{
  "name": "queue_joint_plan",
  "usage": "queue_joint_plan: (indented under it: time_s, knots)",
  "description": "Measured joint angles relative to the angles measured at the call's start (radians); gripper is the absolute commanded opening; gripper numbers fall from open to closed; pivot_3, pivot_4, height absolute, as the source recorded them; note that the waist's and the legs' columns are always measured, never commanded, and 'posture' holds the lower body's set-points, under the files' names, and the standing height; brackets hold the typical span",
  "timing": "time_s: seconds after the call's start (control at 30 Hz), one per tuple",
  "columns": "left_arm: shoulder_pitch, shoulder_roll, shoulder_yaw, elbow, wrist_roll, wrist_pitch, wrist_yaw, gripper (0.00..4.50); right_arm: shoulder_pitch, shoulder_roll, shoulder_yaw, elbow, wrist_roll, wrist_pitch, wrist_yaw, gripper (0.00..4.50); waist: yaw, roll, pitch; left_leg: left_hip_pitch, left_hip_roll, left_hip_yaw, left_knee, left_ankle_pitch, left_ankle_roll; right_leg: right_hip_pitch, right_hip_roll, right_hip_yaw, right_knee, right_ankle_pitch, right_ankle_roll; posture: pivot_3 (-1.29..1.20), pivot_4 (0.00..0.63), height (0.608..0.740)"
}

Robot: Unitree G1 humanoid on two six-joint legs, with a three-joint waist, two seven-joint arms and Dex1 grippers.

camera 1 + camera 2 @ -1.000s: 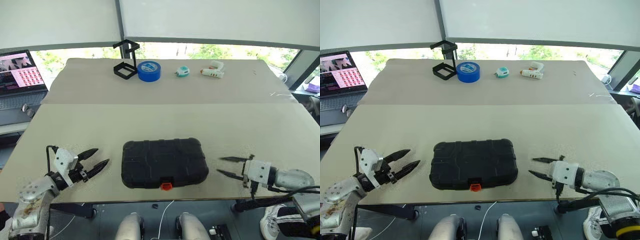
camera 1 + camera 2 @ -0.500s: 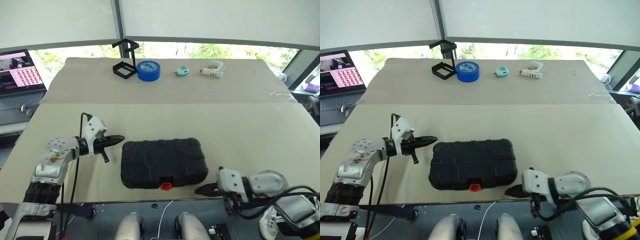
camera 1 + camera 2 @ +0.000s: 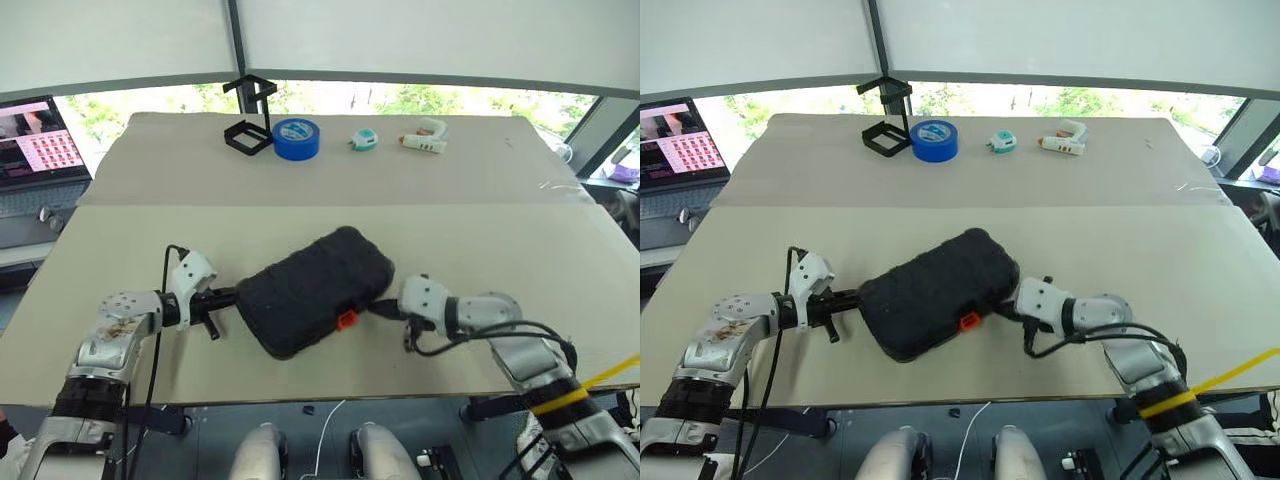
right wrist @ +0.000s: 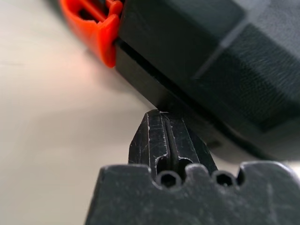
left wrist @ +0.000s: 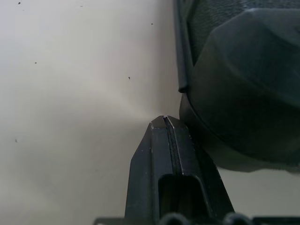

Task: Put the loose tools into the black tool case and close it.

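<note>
Black tool case (image 3: 312,290) closed, lying askew; my left gripper (image 3: 232,296) and right gripper (image 3: 383,309), fingers pressed together, touch opposite ends.

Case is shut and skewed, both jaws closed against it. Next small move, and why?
Probably keep pushing with the closed right gripper to turn the case further. The black tool case lies closed and skewed on the table, with the left gripper, jaws shut, at its other end. No loose tools lie beside it.
</note>
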Motion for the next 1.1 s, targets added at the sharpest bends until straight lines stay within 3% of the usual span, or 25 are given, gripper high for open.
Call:
queue_joint_plan:
  time_s: [0.3, 0.53, 0.6, 0.7, 0.77, 0.9, 1.1]
  knots:
    - [0.142, -0.042, 0.092, -0.182, -0.088, 0.091, 0.077, 0.01, -0.16, 0.058, -0.046, 0.271, -0.059, -0.136, -0.077, 0.0, -0.003, 0.0, 0.0, 0.0, 0.001, 0.0, 0.0, 0.0, 0.0, 0.0, 0.0, 0.0, 0.001, 0.0, 0.0, 0.0, 0.15, 0.74]
    - [0.127, 0.129, 0.202, -0.188, -0.186, 0.158, -0.043, 0.01, -0.097, 0.021, -0.095, 0.246, -0.009, -0.145, -0.011, 0.0, -0.001, 0.0, 0.0, 0.0, 0.001, 0.0, 0.0, 0.0, 0.0, 0.001, -0.001, -0.001, 0.001, 0.0, 0.0, 0.0, 0.15, 0.74]
    - [0.048, 0.147, 0.201, -0.198, -0.247, 0.23, -0.088, 0.01, -0.036, -0.006, -0.107, 0.176, 0.03, -0.102, 0.031, 0.0, 0.011, 0.0, 0.001, 0.0, 0.0, -0.001, 0.001, 0.0, 0.0, 0.001, -0.001, -0.002, 0.001, 0.0, 0.0, 0.0, 0.15, 0.74]
    - [-0.085, 0.136, 0.154, -0.253, -0.303, 0.305, -0.113, 0.01, 0.025, -0.011, -0.111, 0.091, 0.065, -0.045, 0.063, 0.0, 0.017, 0.0, 0.001, 0.001, -0.001, 0.0, 0.003, 0.0, 0.0, 0.002, -0.001, 0.0, 0.001, 0.0, 0.0, 0.0, 0.15, 0.74]
    - [-0.18, 0.076, 0.071, -0.273, -0.293, 0.316, -0.103, 0.01, 0.055, -0.006, -0.11, 0.053, 0.069, -0.01, 0.061, 0.0, 0.02, 0.0, 0.001, 0.001, -0.001, 0.0, 0.003, 0.0, 0.0, 0.003, 0.0, 0.0, 0.001, 0.0, 0.001, 0.0, 0.15, 0.74]
    - [-0.294, -0.063, -0.106, -0.194, -0.201, 0.306, -0.063, 0.01, 0.082, 0.025, -0.095, 0.002, 0.056, 0.033, 0.034, 0.0, 0.012, -0.001, 0.001, 0.0, -0.001, 0.0, 0.003, 0.001, -0.001, 0.001, 0.002, 0.001, 0.003, 0.0, 0.001, 0.0, 0.15, 0.74]
    - [-0.367, -0.18, -0.249, -0.086, -0.066, 0.266, -0.008, 0.01, 0.102, 0.08, -0.079, -0.055, 0.047, 0.082, -0.012, 0.0, 0.004, -0.001, 0.001, 0.0, -0.001, -0.001, 0.003, 0.001, -0.001, 0.001, 0.002, 0.002, 0.003, 0.0, 0.001, 0.0, 0.15, 0.74]
